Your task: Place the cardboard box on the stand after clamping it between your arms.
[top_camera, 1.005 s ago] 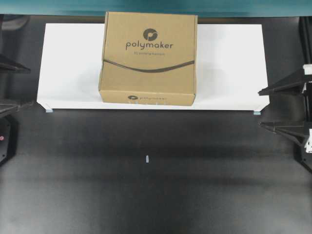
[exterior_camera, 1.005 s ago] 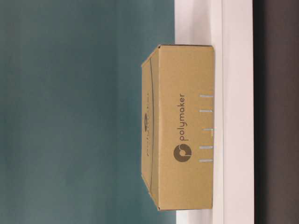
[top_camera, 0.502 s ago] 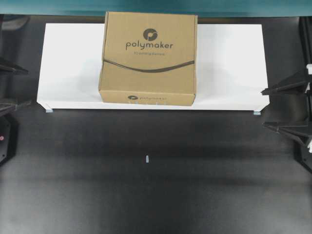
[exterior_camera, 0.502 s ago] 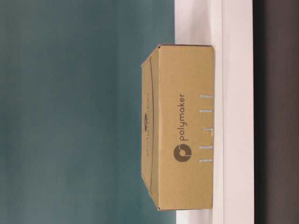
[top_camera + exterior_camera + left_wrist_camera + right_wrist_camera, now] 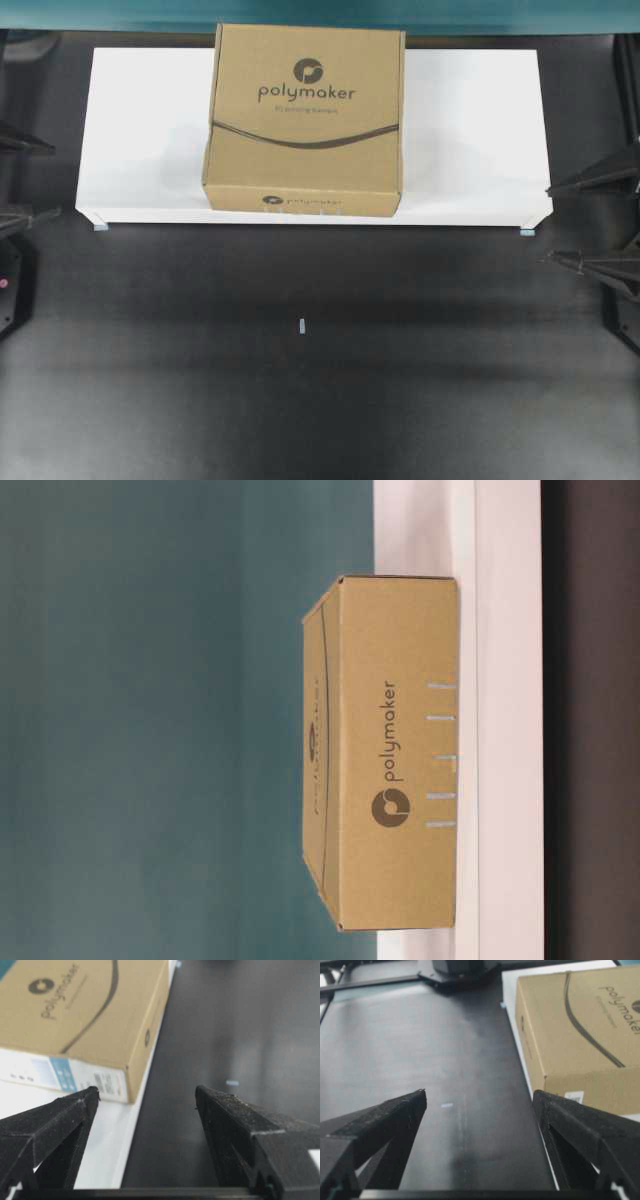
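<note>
- Brown cardboard box [image 5: 305,115] lies flat on the stand [image 5: 480,130], logo side up, a little left of the stand's middle in the overhead view, its near side just short of the stand's front edge.
- White stand sits on the black table [image 5: 300,380], with small light-blue feet showing at its front corners.
- In the table-level view the cardboard box [image 5: 395,750] rests squarely on the white platform [image 5: 505,600].
- Left end effector [image 5: 15,180] sits at the left border of the overhead view, well apart from the box, fingers spread and holding nothing.
- From the left wrist view, the left end effector [image 5: 146,1095] has both black fingers apart, with the box corner [image 5: 90,1015] beyond them.
- Right end effector [image 5: 600,220] is at the right border, just off the stand's right end, fingers spread and empty.
- A small pale mark [image 5: 302,325] lies on the table in front of the stand.
</note>
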`<control>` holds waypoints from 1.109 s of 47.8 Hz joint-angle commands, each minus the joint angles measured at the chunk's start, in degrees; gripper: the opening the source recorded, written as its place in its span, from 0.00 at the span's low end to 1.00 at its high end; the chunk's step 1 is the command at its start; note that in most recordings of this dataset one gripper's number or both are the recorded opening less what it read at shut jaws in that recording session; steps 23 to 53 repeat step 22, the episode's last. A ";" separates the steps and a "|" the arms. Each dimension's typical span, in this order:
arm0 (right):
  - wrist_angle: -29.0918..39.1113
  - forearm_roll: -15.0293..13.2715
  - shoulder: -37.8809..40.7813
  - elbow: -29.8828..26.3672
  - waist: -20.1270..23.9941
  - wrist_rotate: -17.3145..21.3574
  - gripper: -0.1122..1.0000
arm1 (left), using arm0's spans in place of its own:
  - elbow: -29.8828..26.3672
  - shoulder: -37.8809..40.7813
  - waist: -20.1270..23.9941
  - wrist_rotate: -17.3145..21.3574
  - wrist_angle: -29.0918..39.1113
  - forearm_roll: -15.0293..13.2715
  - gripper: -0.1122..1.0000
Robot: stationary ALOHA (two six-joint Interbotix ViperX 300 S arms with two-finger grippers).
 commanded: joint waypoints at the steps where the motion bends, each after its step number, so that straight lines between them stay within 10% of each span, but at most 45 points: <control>1: -0.18 0.00 0.00 0.26 -0.44 1.05 0.84 | -0.44 0.00 -0.35 -0.09 -0.62 -0.09 0.78; 19: 1.67 -0.09 -0.62 0.53 -2.29 4.39 0.84 | 0.97 -0.18 -8.61 -0.35 -2.11 0.00 0.74; 53: 1.85 -0.09 -1.14 0.35 -1.85 4.22 0.84 | 1.32 -0.18 -8.61 -0.53 -2.20 0.00 0.73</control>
